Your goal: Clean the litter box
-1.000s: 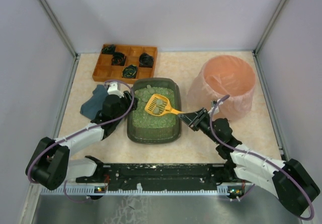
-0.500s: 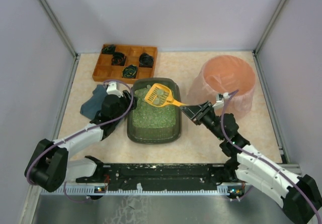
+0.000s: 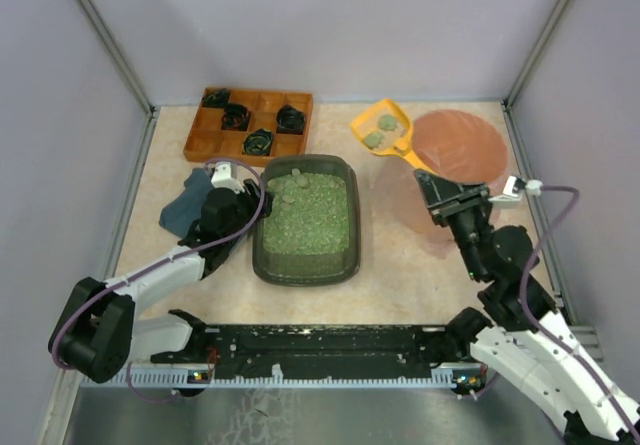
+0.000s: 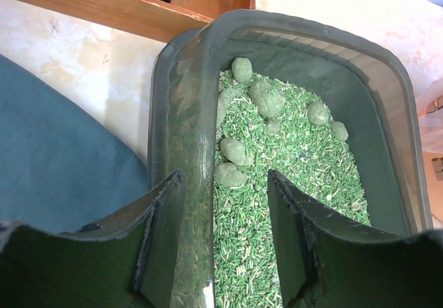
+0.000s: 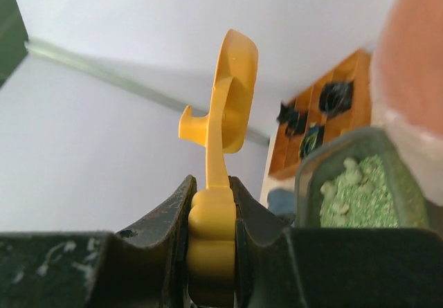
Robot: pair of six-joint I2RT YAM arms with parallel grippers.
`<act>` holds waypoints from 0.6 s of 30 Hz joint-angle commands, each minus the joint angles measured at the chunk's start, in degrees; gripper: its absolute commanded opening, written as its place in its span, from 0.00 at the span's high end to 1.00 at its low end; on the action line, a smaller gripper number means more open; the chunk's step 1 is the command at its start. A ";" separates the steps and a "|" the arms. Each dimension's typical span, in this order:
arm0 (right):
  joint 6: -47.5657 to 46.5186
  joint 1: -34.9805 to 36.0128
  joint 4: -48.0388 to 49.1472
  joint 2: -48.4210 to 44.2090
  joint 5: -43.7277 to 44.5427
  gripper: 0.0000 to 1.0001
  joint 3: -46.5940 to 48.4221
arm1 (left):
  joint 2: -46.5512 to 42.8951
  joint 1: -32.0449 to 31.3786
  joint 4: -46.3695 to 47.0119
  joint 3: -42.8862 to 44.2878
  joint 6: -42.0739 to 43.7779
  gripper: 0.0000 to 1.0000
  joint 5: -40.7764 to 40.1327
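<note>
We see the right claw (image 5: 211, 204) closed tight on the handle of the yellow scoop (image 3: 383, 128). The scoop is raised well above the counter (image 3: 420, 275) with two clumps (image 3: 378, 131) lying in its head. What matters for the coming move is where that head sits relative to the pink bin (image 3: 400, 197). In the overhead view it lies just off the bin's far-left edge, beside the mouth and not over it (height may skew this a little). The handle's long axis runs from the claw away and to the left. So we judge the load must swing right and slightly nearer before it is tipped, or the clumps will drop outside the bag.

The litter box (image 3: 304, 276) sits left of and nearer than the scoop, well apart from it. More lumps (image 4: 266, 100) are gathered at its far end. The left claw (image 4: 223, 180) is partly closed astride the box's left wall, with one finger outside and one over the litter. We cannot tell whether it actually pinches the rim.
</note>
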 commanded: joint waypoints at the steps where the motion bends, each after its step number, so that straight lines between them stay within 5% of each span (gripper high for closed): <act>1: -4.31 -0.12 -7.02 -5.10 16.05 1.00 5.24 | -0.11 -0.29 0.66 0.89 0.02 0.43 0.07; 10: -11.23 -0.02 -21.44 -10.86 31.18 1.00 9.47 | 0.04 -0.29 0.60 0.97 0.01 0.43 0.34; 18: -23.89 -0.02 -29.47 -7.75 34.76 1.00 13.69 | 0.37 -0.29 0.35 1.24 0.04 0.43 0.41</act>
